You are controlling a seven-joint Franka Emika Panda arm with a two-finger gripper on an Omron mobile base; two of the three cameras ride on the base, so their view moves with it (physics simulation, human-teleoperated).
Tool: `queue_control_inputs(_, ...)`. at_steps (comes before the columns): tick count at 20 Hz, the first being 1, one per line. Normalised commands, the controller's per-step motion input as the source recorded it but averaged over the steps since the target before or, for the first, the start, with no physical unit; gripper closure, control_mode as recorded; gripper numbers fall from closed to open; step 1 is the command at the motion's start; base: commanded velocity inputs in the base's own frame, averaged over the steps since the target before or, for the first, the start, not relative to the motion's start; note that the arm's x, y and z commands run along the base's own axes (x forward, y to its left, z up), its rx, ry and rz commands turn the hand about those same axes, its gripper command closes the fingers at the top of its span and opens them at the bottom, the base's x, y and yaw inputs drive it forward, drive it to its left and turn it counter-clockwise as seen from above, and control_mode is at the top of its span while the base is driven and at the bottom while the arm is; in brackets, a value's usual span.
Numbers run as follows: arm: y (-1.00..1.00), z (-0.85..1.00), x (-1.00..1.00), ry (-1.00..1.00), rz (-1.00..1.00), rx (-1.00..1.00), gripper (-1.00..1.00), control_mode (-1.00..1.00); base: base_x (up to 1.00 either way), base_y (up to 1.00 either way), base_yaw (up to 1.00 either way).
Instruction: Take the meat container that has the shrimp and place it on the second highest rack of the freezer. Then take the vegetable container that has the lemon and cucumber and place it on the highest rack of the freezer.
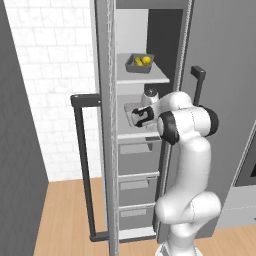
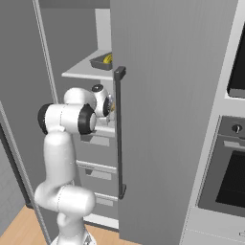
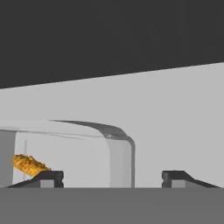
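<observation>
1. While my pincer hangs just over the second highest rack, its fingers stand apart with the rounded corner of the meat container rising between them, so I am clamped on nothing.
2. Leftmost in the hand view, the shrimp lies inside that light tray, near the left fingertip; from the left base view the tray rests flat on its rack, partly hidden behind my wrist.
3. One shelf up, the vegetable container sits on the highest rack with the lemon bright inside it; a yellowish piece beside it may be the cucumber, though I cannot tell for sure.
4. I judge both trays are already on their racks, so what remains is backing out cleanly.
5. Risk one: with the tray wall between my fingers, pulling back at a slant could hook the rim and drag the meat container toward the shelf edge, or tip the shrimp out.
6. Risk two: lifting too high could knock my hand against the underside of the highest rack and jolt the tray above.
7. To the left, the open freezer door with its black bar handle stands well clear of my elbow.
8. To the right stands the second black handle and, farther on, the black oven; a wide swing could clip them.
</observation>
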Motion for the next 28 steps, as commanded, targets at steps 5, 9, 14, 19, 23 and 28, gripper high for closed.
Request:
queue_control_inputs(5,0.04,0.02,-0.66,-0.17,0.0,-0.01,-1.0,-1.0,0.0,0.0,0.0)
queue_control_inputs(9,0.0,0.46,-0.74,-0.25,0.0,0.0,-1.0,-1.0,0.0,0.0,0.0)
queue_control_inputs(14,0.01,0.73,-0.71,-0.12,0.0,0.0,-1.0,-1.0,0.0,0.0,0.0)
queue_control_inputs(19,0.1,0.97,-0.84,-0.02,0.01,0.0,-1.0,-1.0,0.0,0.0,0.0)
queue_control_inputs(23,0.01,0.95,-0.99,0.03,0.0,0.0,-1.0,-1.0,0.0,0.0,0.0)
queue_control_inputs(28,-0.16,0.65,-1.0,0.07,0.0,0.01,-1.0,-1.0,0.0,0.0,0.0)
